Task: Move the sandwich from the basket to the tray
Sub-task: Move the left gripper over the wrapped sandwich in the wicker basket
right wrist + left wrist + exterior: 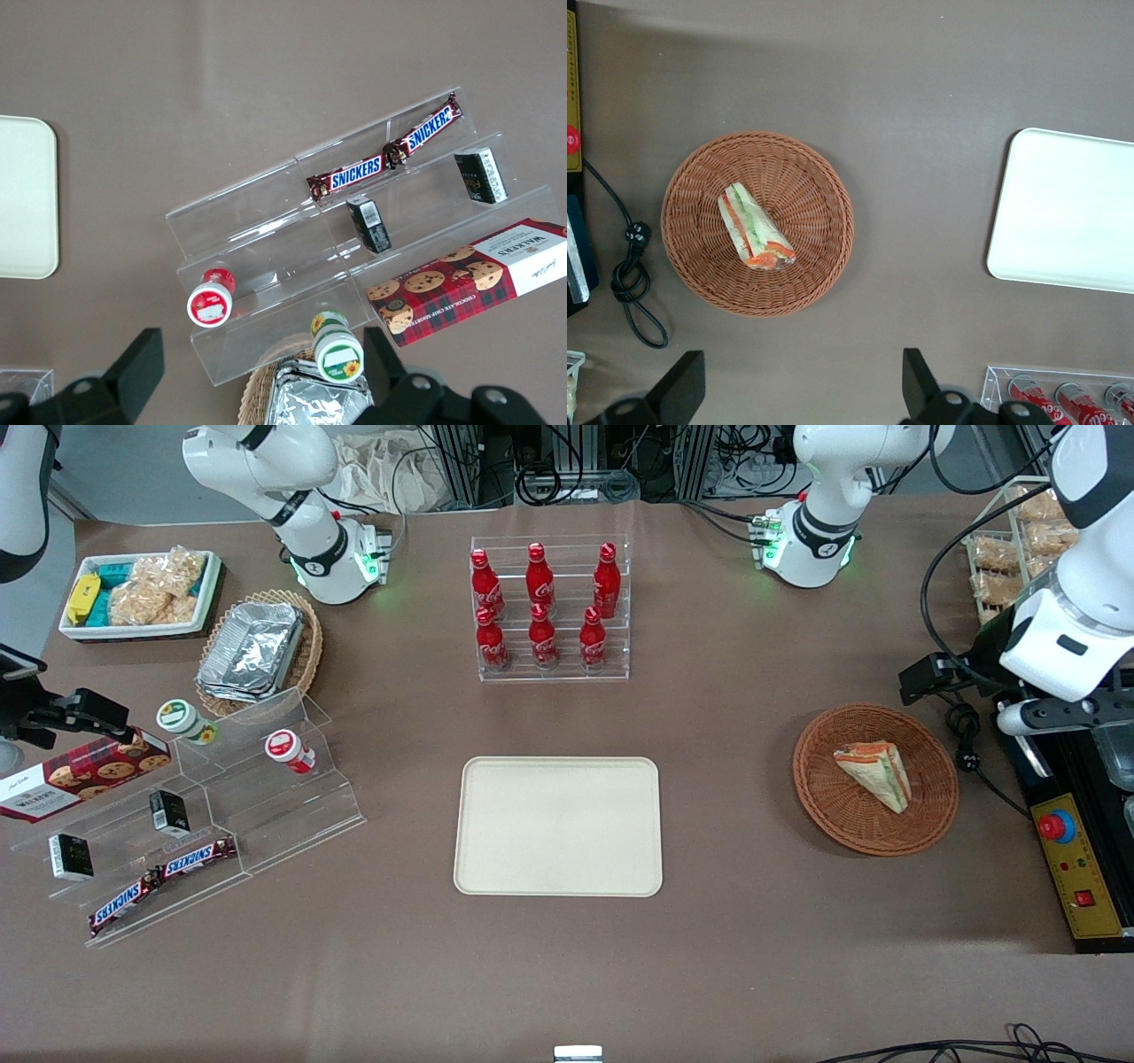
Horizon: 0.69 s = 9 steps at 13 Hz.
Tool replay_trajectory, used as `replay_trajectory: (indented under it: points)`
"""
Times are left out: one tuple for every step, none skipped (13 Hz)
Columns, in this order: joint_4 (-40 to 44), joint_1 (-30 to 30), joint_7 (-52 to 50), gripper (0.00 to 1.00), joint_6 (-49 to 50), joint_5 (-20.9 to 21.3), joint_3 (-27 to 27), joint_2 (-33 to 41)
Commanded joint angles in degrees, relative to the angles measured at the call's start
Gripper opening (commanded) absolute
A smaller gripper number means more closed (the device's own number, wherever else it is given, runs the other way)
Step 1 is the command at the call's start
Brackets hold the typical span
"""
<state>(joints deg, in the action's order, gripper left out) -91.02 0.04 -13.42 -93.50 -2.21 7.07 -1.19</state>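
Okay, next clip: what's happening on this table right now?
Nothing is being handled yet. The sandwich lies in the basket toward the working arm's end of the table, and the tray holds nothing. The left arm's gripper hangs open above the table beside the basket, touching nothing.

A robotics lab staged as a shop counter. The brown table [567, 974] carries retail items: an acrylic rack of cola bottles [542, 607] and a tiered display with Snickers bars [164, 875]. An emergency-stop box [1074, 865], cabling and aluminium framing surround it.
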Motion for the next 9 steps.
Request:
replay_trajectory:
  points:
    - [2.2,-0.7,0.7,1.00,3.2,1.6,-0.6,-1.1]
    - [2.3,-0.7,0.3,1.00,3.3,1.9,-0.7,-1.4]
    - [2.0,-0.7,0.3,1.00,3.4,2.4,-0.7,-1.4]
    - [1.1,-0.6,0.1,1.00,3.4,3.1,-0.9,-1.9]
    - [-0.2,0.0,-1.4,1.00,3.4,2.7,-1.1,-2.0]
    - [-4.0,0.7,-1.9,1.00,2.4,2.9,-1.2,-1.4]
    - [-7.6,1.1,-2.3,1.00,-0.5,3.0,-1.2,-0.7]
    - [-10.8,1.7,-3.8,1.00,-3.5,3.0,-1.9,-0.3]
    - [-13.7,1.7,-6.0,1.00,-6.6,3.1,-2.6,-0.3]
